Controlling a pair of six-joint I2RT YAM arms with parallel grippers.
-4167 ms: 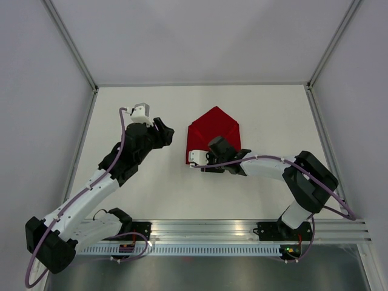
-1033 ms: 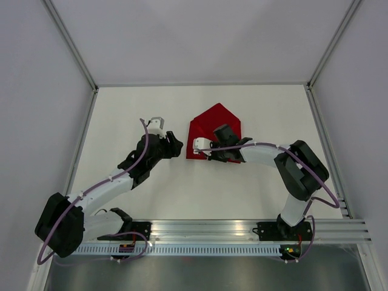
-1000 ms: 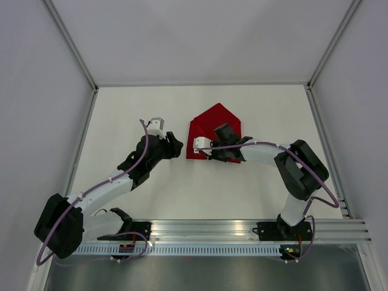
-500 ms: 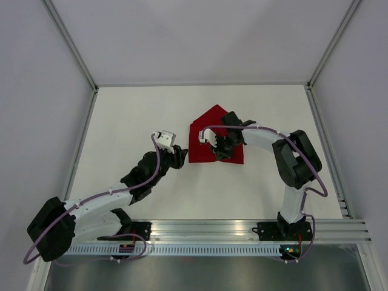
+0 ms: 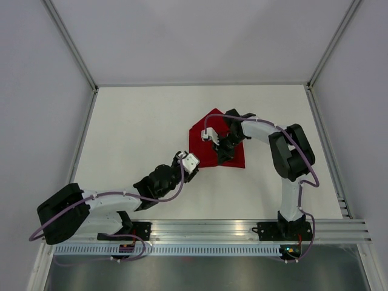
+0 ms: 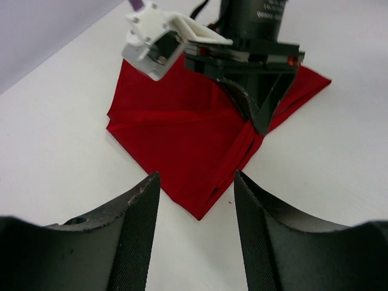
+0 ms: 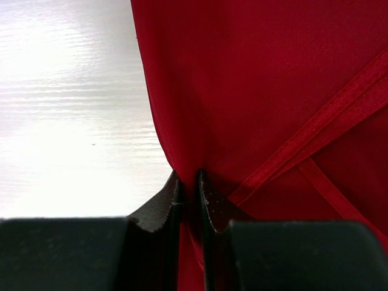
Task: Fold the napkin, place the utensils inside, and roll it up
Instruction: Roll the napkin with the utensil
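Note:
The red napkin [image 5: 203,150] lies partly folded on the white table, with a pointed corner toward the back. My right gripper [image 5: 225,148] rests on it and is shut on a raised fold of the cloth [image 7: 242,79]; the right wrist view shows red cloth pinched between the jaws [image 7: 188,182]. My left gripper [image 6: 197,182] is open just short of the napkin's near corner [image 6: 199,215], with nothing between its fingers [image 6: 139,230]. From above, the left gripper [image 5: 185,160] sits at the napkin's lower left edge. The utensils are out of view.
White side walls and metal frame posts [image 5: 73,48] enclose the table. An aluminium rail [image 5: 206,233] with the arm bases runs along the near edge. The right arm's elbow [image 5: 290,151] stands to the right of the napkin.
The left arm has swung down and to the right, up to the napkin's near-left corner. The right gripper has closed on the napkin, now pinching the fold.

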